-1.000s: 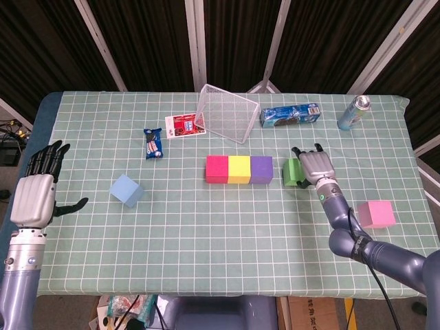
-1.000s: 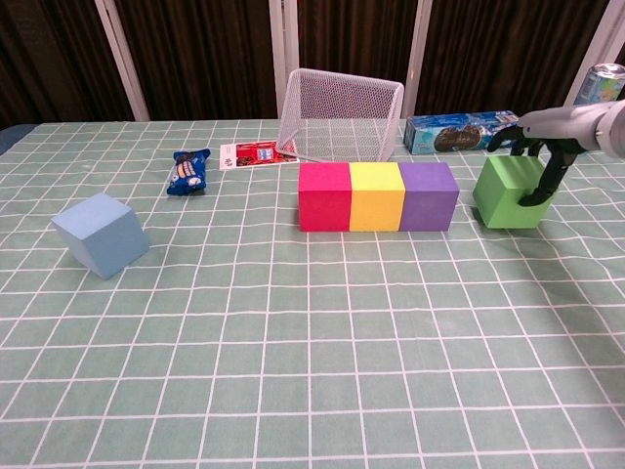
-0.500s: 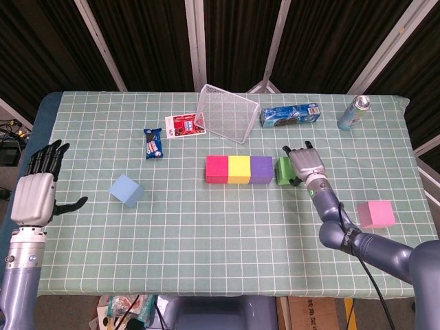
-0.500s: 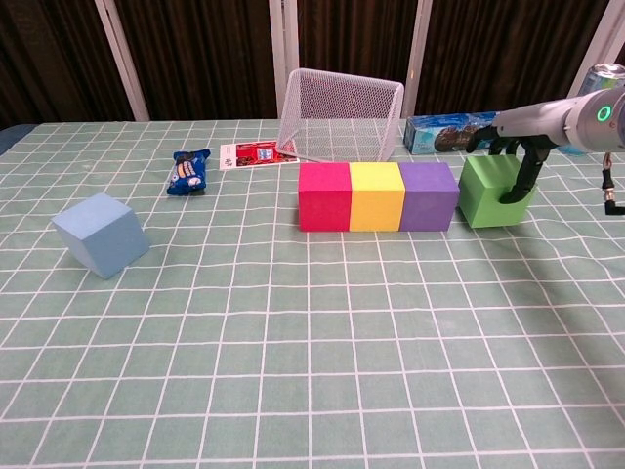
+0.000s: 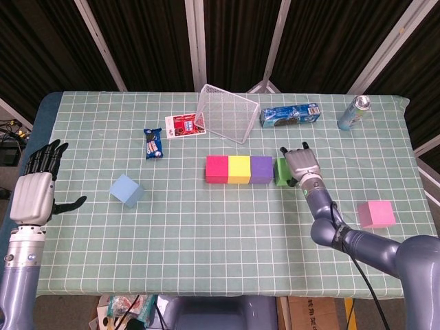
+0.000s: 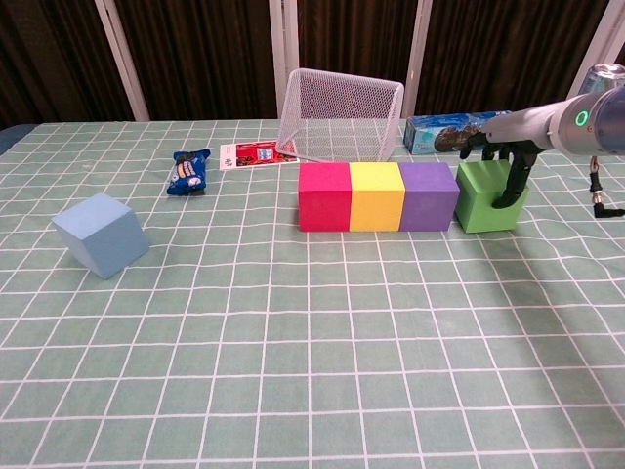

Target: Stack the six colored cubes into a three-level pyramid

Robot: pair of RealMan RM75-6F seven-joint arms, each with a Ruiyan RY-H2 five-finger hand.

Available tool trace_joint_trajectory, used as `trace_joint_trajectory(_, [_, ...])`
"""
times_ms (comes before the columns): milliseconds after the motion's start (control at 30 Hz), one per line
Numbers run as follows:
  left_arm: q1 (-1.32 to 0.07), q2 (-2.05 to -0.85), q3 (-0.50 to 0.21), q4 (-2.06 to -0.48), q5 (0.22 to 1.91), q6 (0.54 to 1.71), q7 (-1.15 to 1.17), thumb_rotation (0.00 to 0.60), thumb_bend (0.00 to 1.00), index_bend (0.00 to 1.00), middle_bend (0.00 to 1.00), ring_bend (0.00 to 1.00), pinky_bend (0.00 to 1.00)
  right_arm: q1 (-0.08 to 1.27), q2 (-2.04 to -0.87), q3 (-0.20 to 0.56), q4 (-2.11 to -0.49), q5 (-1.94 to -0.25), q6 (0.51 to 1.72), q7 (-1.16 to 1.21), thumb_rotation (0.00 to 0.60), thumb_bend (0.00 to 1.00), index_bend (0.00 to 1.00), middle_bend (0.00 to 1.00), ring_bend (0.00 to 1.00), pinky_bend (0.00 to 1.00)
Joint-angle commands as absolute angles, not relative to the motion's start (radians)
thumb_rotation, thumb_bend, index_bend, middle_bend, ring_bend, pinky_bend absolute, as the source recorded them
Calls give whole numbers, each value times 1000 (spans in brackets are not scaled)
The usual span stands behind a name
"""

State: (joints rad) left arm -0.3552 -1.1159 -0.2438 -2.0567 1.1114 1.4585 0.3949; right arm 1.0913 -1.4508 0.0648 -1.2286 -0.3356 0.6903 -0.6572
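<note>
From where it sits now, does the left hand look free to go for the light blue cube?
Probably yes. The left hand is open at the table's left edge, holding nothing, and the light blue cube sits alone on bare cloth beside it. Nothing lies between them; the snack packet is farther back.

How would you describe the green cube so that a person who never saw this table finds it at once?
Find the row of three cubes in the middle of the table: red, yellow, purple. The green cube sits on the cloth just past the purple end, with the right robot hand on it. It is the only green cube.
</note>
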Motion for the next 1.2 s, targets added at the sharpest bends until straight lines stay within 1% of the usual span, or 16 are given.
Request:
trace_joint_trajectory(33, [-355,-1116,-244,-2056,1111,1458,395,600,102,0,0,0,0,1100,-1456,61,-1224,-319,692,-666,600,290,134,413,287,0])
trace_joint_trajectory(700, [-354,-1112,-244,-2057,1109,1460,390,600,102,0,0,0,0,1125,-1452,49,-1232,-262,723,-702,600,290,135,413,287,0])
trace_joint_trajectory(967, [-354,-1109,-244,-2059,1110,1459,385,600,102,0,0,0,0,1145,-1406,66,-1272,-251,759,-721,600,290,134,413,286,0])
trace_joint_trajectory(1200, [-354,-1107,-244,-2060,1109,1454,380,600,102,0,0,0,0,1179,-1337,89,-1349,-237,793,-755,600,290,134,413,287,0])
